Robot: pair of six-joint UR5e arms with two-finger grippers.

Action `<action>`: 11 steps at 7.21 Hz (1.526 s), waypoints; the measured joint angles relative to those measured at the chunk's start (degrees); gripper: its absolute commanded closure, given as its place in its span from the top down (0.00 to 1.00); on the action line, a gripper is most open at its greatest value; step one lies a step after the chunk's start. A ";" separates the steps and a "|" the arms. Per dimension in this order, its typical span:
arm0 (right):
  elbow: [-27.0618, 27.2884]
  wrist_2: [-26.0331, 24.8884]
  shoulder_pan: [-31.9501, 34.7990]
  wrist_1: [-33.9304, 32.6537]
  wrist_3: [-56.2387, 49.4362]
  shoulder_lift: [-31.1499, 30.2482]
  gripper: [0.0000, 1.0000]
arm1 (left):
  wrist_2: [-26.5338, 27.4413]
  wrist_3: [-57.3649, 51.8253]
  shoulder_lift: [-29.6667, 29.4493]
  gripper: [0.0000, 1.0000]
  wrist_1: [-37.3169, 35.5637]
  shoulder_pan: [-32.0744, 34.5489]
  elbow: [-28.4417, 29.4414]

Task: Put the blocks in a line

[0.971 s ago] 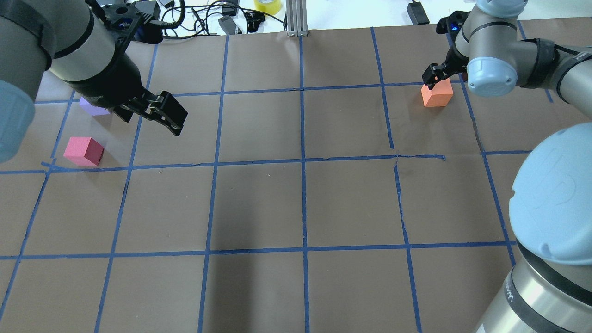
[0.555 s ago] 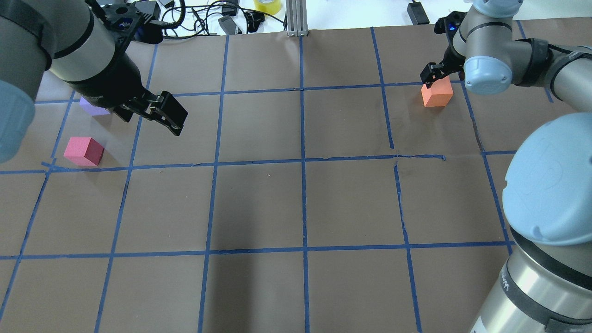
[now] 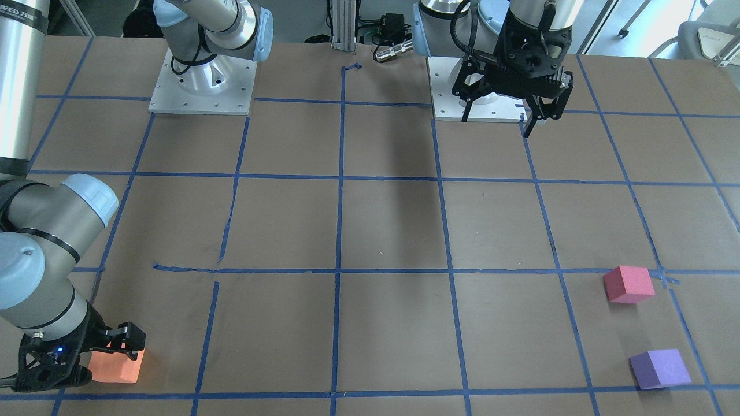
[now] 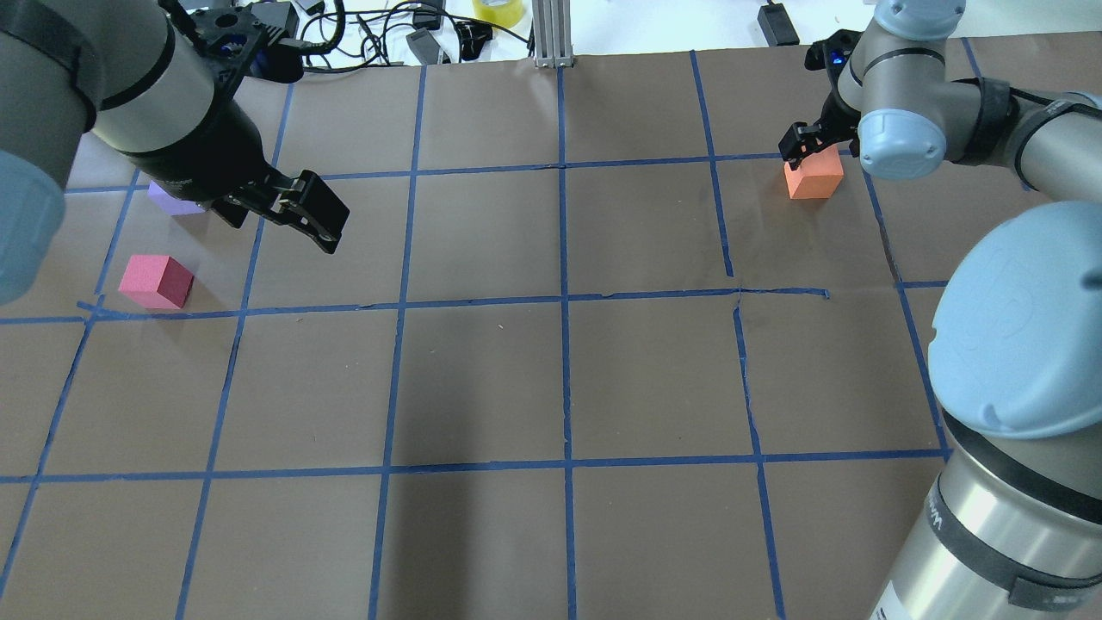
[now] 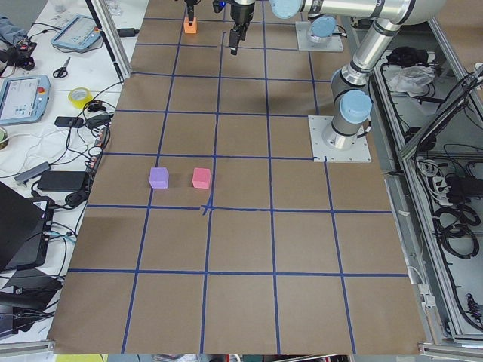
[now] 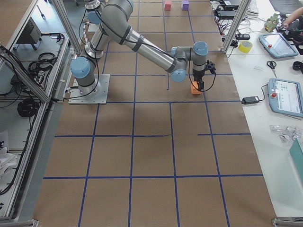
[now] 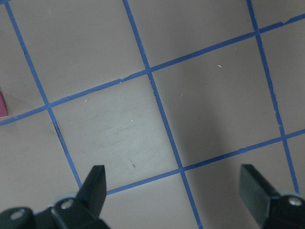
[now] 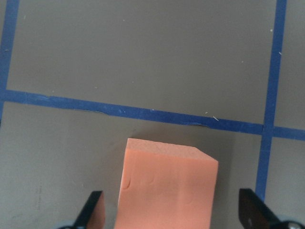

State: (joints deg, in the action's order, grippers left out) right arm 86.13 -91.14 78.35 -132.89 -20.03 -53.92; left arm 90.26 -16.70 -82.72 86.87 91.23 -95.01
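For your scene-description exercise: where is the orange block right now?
Overhead view: the orange block sits far right, beside a blue tape line, between fingers of the open right gripper.

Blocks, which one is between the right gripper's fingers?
The orange block, inside the open right gripper; red and purple sit together across the table.

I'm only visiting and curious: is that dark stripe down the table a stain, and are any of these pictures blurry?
Overhead view: it looks like a soft-edged shadow on the brown table cover; the front-facing view shows the same band. Right wrist view: the orange block is sharp and evenly lit. Left wrist view: in focus, with a dim band right of centre.
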 measured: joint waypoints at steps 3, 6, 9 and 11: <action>0.02 0.33 -0.28 0.31 1.28 0.65 0.10 | 0.00 0.00 0.01 1.00 0.05 0.00 0.00; -0.87 3.68 -0.24 0.81 4.76 0.17 0.00 | 0.00 -0.02 0.01 1.00 0.05 0.00 0.00; -4.98 4.10 3.27 7.49 12.51 -1.81 0.00 | 0.00 0.00 0.01 1.00 0.05 0.00 -0.05; -6.11 3.35 11.10 8.69 23.98 -2.71 0.00 | 0.00 0.00 0.01 1.00 0.05 0.00 -0.06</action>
State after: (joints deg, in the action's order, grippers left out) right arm 80.03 -87.79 89.46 -124.20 3.95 -56.63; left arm 90.26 -16.70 -82.70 86.92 91.23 -95.07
